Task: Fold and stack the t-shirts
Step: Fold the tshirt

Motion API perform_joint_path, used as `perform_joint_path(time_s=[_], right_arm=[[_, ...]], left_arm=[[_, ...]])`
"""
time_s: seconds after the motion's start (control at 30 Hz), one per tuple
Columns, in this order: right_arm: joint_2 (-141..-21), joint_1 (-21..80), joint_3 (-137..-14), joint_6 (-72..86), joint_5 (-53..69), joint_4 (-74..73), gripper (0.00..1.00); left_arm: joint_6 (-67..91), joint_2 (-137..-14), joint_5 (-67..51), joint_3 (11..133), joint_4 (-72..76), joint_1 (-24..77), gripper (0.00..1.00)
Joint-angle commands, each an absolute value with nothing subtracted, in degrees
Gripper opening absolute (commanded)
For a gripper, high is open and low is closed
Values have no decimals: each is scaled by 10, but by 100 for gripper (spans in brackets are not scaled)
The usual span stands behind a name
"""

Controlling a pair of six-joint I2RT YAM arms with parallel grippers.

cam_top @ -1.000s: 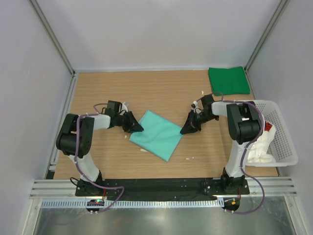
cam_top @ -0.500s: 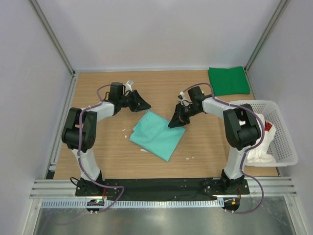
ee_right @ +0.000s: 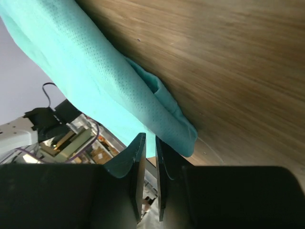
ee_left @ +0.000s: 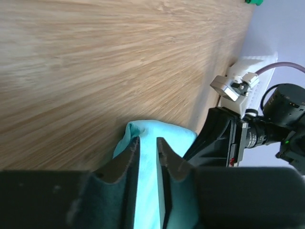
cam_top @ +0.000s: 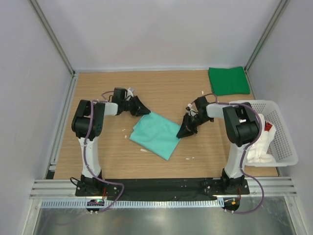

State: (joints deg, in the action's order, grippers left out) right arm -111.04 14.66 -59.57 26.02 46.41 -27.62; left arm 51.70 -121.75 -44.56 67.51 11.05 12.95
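Returning to the mint-teal t-shirt (cam_top: 155,134) after swinging toward the far side half a second ago, both arms now sit at its edges: the left hand (cam_top: 143,109) at its far-left corner, the right hand (cam_top: 184,132) at its right corner. The shirt lies folded mid-bench (cam_top: 98,88), much where it lay a second ago, so this fold looks nearly done. Stacking it with the dark green t-shirt (cam_top: 228,81), folded at the far right corner, likely remains. The white t-shirt (cam_top: 258,149) is heaped in the basket (cam_top: 286,147) at the right.

Left fingers stand narrow with teal showing in the slit; whether they pinch cloth I cannot tell. Right fingers leave a narrow empty slit, the fold's edge at their tips. From above, both sets of fingertips are visible.
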Motion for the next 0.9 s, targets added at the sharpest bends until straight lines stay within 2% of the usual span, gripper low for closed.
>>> perform_joint_path(time_s=[0.0,0.2,0.33,0.47,0.67,0.8,0.87], right_arm=[[-1085,149,-638,180,396,-360,20],[-1039,199,-721,210,409,-389,24],[-1055,216,-744,263,427,-319,35],[-1115,226,-821,283,432,-284,37],[-1202,243,-945,301,445,-298,37],[-1192,256,-908,326,472,-270,35],[-1153,253,-850,332,465,-258,36]], left_arm=[[458,-1201,-434,708,42,108,23],[428,-1068,-421,682,-46,109,38],[347,-989,-403,661,-134,108,50],[305,-941,-395,608,-162,108,56],[294,-947,-400,572,-158,108,55],[318,-928,-394,545,-152,108,47],[344,-903,-380,529,-141,112,46]])
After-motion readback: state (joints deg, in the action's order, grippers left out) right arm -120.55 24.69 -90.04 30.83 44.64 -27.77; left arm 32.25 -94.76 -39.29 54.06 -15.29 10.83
